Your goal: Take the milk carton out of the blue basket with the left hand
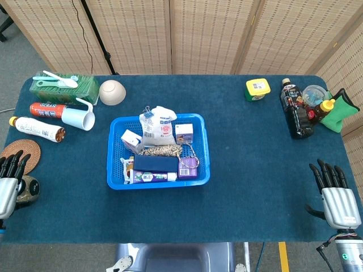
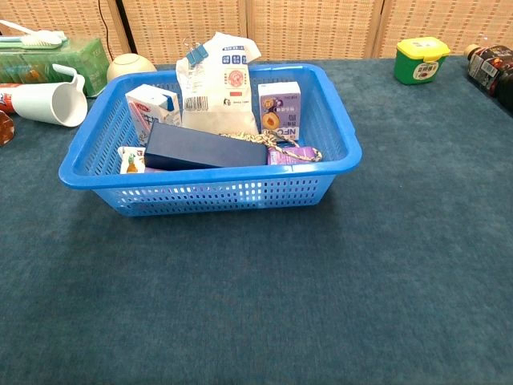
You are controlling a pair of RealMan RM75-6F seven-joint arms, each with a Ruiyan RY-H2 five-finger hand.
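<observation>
"Milk carton [image 1: 131, 140]: state its position."

"Taken as the small white carton with red and blue print. It stands in the blue basket [image 1: 113, 182], in the rear left corner, close to the left wall. In the chest view it is upright, its top above the basket rim."

"What lies round it?"

"A white bag with a blue binder clip [image 1: 157, 126] stands just to its right. A dark blue box [image 2: 207, 148] lies in front of it, and whether the two touch cannot be told. A coil of rope [image 1: 161, 151] lies beside that box. A second small carton with purple print [image 1: 184, 134] stands in the rear right part of the basket, beside the bag."

"Left hand: condition and position."

"The left hand [image 1: 8, 181] is held up at the left edge of the table, partly cut off by the head view. Its fingers are stretched out and apart, and it grasps nothing. It is well apart from the milk carton, to the carton's left and nearer the robot. The basket's left wall and bare table lie between them. A woven coaster [image 1: 22, 154] sits just beside the fingertips."

"Right hand?"

"The right hand [image 1: 334, 195] is held up near the right front corner of the table, fingers spread, released, holding nothing. It is far from the basket."

"Other items on the table?"

"A white mug [image 1: 79, 117] lies on its side left of the basket. A yellow-lidded tub [image 1: 257, 89] stands and a dark bottle [image 1: 295, 110] lies at the rear right."
</observation>
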